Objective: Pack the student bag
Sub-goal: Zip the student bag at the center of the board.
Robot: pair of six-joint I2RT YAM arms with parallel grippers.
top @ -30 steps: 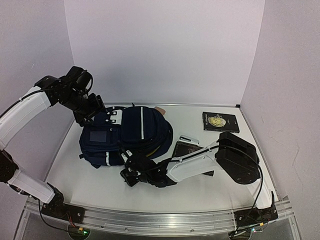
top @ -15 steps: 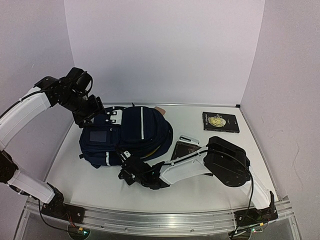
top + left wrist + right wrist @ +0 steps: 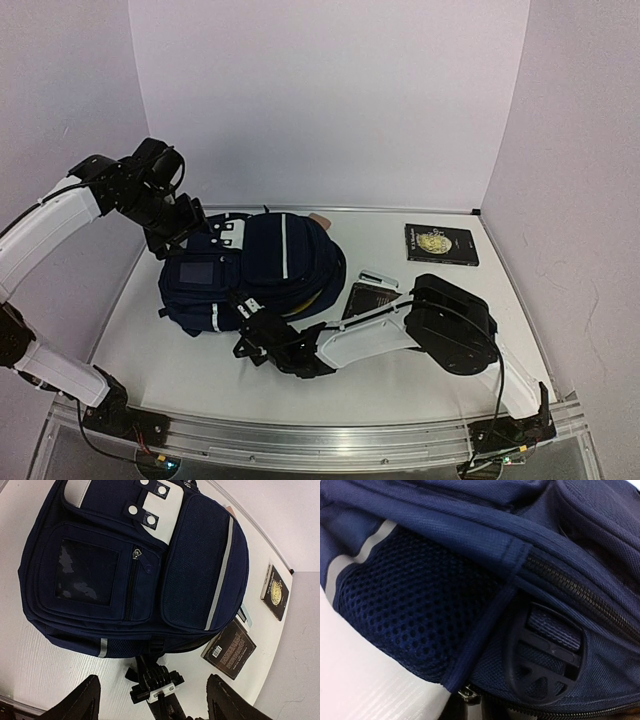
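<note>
My right gripper (image 3: pixel 252 335) is pressed low against the near edge of the student bag (image 3: pixel 260 265), which lies flat on its back on the white table (image 3: pixel 180 370), left of centre. Its own wrist camera shows only the fingertips at the bottom edge, with fabric filling most of the frame: a navy mesh side pocket (image 3: pixel 410 615), a round black strap buckle (image 3: pixel 542 655), a zip line (image 3: pixel 570 587) running above it and a small metal pull (image 3: pixel 465 694) at the bottom edge. From the overhead view I can place the gripper at the bag's edge, but not how its jaws stand, so I cannot tell whether it grips anything.

My left gripper (image 3: pixel 178 222) hangs above the bag's far-left corner. Its wrist view shows both black fingers (image 3: pixel 85 700) spread wide with nothing between them. That view also lays out the bag's front, which the overhead shows only in part: a clear window pocket (image 3: pixel 85 572), a white patch (image 3: pixel 160 510) with snaps, and a grey stripe (image 3: pixel 220 575).

A dark book (image 3: pixel 372 300) lies just beside the bag's right side, and a black book with a gold emblem (image 3: pixel 441 243) sits well apart, towards the far right.
</note>
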